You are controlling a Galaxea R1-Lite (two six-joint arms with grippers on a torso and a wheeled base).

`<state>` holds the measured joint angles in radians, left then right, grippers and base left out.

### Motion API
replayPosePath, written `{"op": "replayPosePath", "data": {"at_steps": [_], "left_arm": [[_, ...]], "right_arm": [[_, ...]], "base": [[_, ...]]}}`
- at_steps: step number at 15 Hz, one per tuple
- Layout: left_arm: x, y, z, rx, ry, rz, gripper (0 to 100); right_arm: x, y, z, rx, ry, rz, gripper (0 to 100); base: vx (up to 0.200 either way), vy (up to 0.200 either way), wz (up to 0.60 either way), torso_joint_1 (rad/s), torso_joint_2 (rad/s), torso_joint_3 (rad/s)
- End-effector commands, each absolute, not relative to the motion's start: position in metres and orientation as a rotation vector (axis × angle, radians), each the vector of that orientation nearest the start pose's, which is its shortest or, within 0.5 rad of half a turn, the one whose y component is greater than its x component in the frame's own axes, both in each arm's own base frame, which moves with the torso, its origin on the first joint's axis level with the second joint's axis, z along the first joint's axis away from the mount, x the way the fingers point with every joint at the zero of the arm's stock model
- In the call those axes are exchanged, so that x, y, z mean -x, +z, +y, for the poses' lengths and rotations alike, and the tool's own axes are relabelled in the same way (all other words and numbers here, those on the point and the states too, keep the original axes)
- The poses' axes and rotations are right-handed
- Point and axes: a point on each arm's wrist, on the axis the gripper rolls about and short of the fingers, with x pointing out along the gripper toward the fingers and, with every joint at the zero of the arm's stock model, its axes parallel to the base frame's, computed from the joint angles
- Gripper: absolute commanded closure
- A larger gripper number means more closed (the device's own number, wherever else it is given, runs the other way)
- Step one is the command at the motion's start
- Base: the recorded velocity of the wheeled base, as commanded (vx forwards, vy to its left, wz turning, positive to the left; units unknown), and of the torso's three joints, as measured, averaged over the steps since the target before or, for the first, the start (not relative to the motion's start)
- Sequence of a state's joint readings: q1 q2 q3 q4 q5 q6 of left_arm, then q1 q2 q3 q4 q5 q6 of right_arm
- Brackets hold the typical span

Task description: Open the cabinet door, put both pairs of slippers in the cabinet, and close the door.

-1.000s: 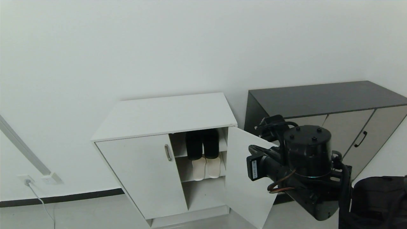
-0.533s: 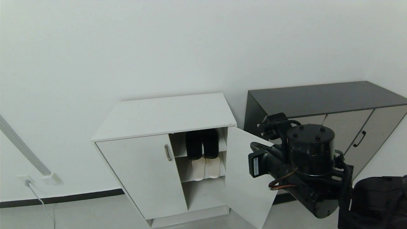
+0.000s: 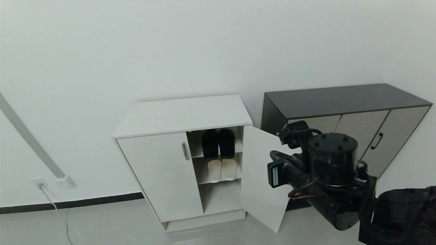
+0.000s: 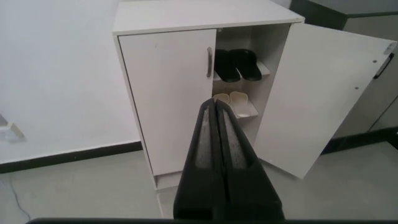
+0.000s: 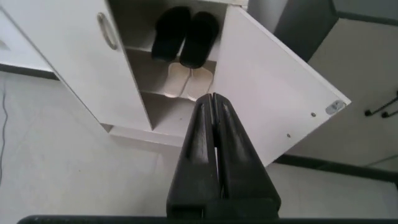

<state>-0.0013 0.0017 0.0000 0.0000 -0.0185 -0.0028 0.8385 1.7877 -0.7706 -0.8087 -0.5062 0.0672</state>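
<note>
My right pincer (image 5: 214, 104) has its two fingers pressed flat together with nothing between them. It hangs just in front of the inner face of the open door (image 5: 267, 106), about level with its upper half and apart from it. My left pincer (image 4: 216, 107) is pinched tight and empty too, pointing at the middle of the cabinet (image 3: 184, 115) from farther back. Both pairs are already inside: the black slippers (image 3: 218, 143) on the top shelf and the white slippers (image 3: 222, 170) on the shelf below, toes inward and heels reaching the front edge. So I judge the only step left is closing the door. It stands swung well out toward the grey cabinet (image 3: 340, 98), and its free edge is the part nearest my right arm. Pushing on the inner face would only open it wider, so I would bring the right pincer round that free edge to the outer side. Kept pinched, it makes a blunt pusher to set low near the edge, far from the hinges. I would then sweep in an arc toward the closed left door (image 3: 160, 177) with its handle (image 3: 185, 151), slowing at the end so the door seats without bouncing.
</note>
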Motion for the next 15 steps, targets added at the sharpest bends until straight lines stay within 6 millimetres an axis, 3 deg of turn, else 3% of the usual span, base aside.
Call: {"op": "replayPosePath", "data": {"at_steps": [1, 9, 10, 15], "left_arm": [[0.023, 0.076, 0.000, 0.003, -0.021, 0.002, 100], [0.023, 0.076, 0.000, 0.003, -0.021, 0.002, 100], [0.023, 0.076, 0.000, 0.003, -0.021, 0.002, 100], [0.023, 0.076, 0.000, 0.003, -0.021, 0.002, 100]], "right_arm": [[-0.229, 0.161, 0.227, 0.082, 0.303, 0.175, 100], [-0.307, 0.193, 0.198, 0.079, 0.116, 0.187, 100], [-0.308, 0.193, 0.197, 0.079, 0.113, 0.187, 100], [-0.355, 0.188, 0.180, 0.055, 0.046, 0.172, 100]], "base": [[0.000, 0.000, 0.00, 0.000, 0.00, 0.000], [0.000, 0.000, 0.00, 0.000, 0.00, 0.000], [0.000, 0.000, 0.00, 0.000, 0.00, 0.000], [0.000, 0.000, 0.00, 0.000, 0.00, 0.000]]}}
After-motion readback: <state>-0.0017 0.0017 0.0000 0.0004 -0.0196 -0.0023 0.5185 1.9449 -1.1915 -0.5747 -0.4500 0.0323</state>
